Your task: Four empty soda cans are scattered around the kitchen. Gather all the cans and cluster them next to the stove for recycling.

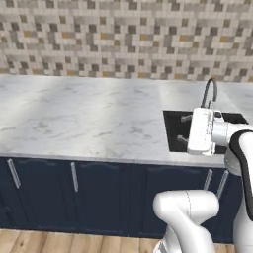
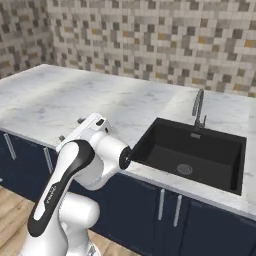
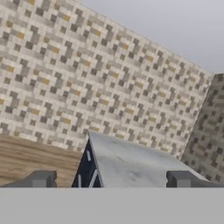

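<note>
Jaws stand wide apart on your gripper (image 1: pixel 184 129) in the left base view, holding nothing, just over the sink's (image 1: pixel 173 129) near edge on the marble counter (image 1: pixel 84 116). From the right base view you see the faucet (image 2: pixel 198 108) behind that empty black basin. In the hand view both fingertips (image 3: pixel 41 179) flank a navy cabinet (image 3: pixel 87 173) end before tiled wall; no writing is readable.

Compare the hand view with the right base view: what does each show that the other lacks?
Hand view: a plain grey wall above the tiles, and the counter's end. Right base view: the black sink, its faucet and the white arm. Shared: mosaic backsplash, marble counter, navy cabinets, wood floor, and the open end effector.
</note>
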Robot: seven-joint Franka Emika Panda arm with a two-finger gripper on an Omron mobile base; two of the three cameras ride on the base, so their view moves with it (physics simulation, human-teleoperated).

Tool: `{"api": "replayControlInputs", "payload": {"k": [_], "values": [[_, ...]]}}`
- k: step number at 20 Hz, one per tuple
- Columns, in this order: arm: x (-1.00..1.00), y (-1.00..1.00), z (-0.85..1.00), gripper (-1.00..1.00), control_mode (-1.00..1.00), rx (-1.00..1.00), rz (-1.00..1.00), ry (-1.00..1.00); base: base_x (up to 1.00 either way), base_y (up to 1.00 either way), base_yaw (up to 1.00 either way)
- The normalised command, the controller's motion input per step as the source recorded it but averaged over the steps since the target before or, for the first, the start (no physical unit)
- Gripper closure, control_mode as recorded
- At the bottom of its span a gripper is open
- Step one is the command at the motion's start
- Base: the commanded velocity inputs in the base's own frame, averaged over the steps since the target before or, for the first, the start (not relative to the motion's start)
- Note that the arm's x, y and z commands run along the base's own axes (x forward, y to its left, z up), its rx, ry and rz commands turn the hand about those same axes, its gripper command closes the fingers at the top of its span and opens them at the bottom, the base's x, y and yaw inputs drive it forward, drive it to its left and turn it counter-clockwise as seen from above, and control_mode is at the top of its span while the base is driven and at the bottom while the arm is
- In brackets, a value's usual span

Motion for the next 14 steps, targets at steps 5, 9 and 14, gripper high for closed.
{"api": "replayControlInputs", "payload": {"k": [5,9,14], "values": [[0.0,0.0,0.0,-1.0,1.0,0.0,0.0,0.0,-0.02,-0.91,-0.15],[0.0,0.0,0.0,-1.0,1.0,0.0,0.0,0.0,-0.03,-0.9,-0.14],[0.0,0.0,0.0,-1.0,1.0,0.0,0.0,0.0,-0.01,-0.89,-0.14]]}}
